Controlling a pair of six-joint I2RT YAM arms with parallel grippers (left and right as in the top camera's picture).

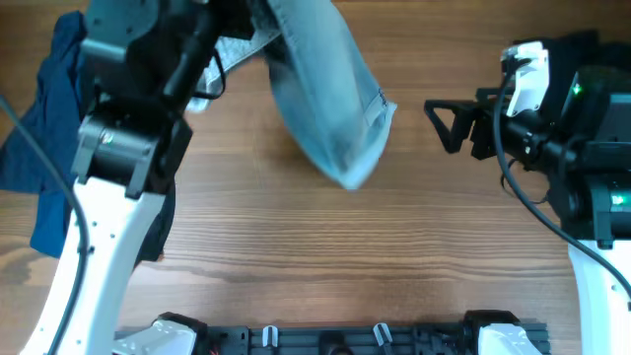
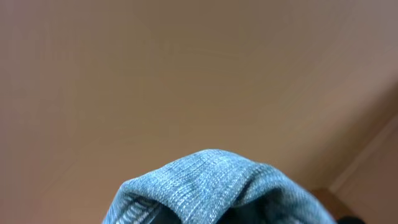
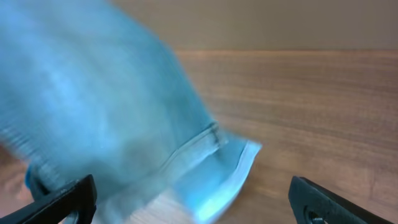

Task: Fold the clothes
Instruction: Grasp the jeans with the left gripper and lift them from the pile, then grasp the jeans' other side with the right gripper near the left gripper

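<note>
Grippers first: right gripper (image 1: 441,125) has its jaws wide apart with nothing between them, pointing left at the hanging cloth and standing just clear of it. In its wrist view both fingertips (image 3: 68,199) frame the lower corner of the denim shorts (image 1: 325,99), with the cuffed hem (image 3: 239,163) nearest the lens and blurred. Then left gripper: fingers not visible in any view, covered by a bunch of denim at the bottom of its wrist camera, but it is clamped. Since the shorts hang in the air from that spot, judgement is that it pinches them near the waistband end. Shorts location: mid-air over the upper centre of the table (image 1: 296,256), top edge up by the left arm (image 1: 128,148), lower corner drooping toward the right arm (image 1: 582,177), not lying flat. Can't tell whether the lowest corner touches the wood. Why held like this, likely: a one-corner lift lets gravity shake the fabric out and presents the free corner to the open right jaws for a second grasp, so the pair can spread the garment flat. Fold itself not yet started on this piece. Rest of the clothes: royal-blue garment (image 1: 54,128) crumpled at the left edge under the left arm, dark garment (image 1: 163,222) beside it, black garment (image 1: 577,47) far right behind the right arm, all apparently out of the work zone. Containers: none in view, no bin, basket or tray. Those three pieces sit straight on the wood.
</note>
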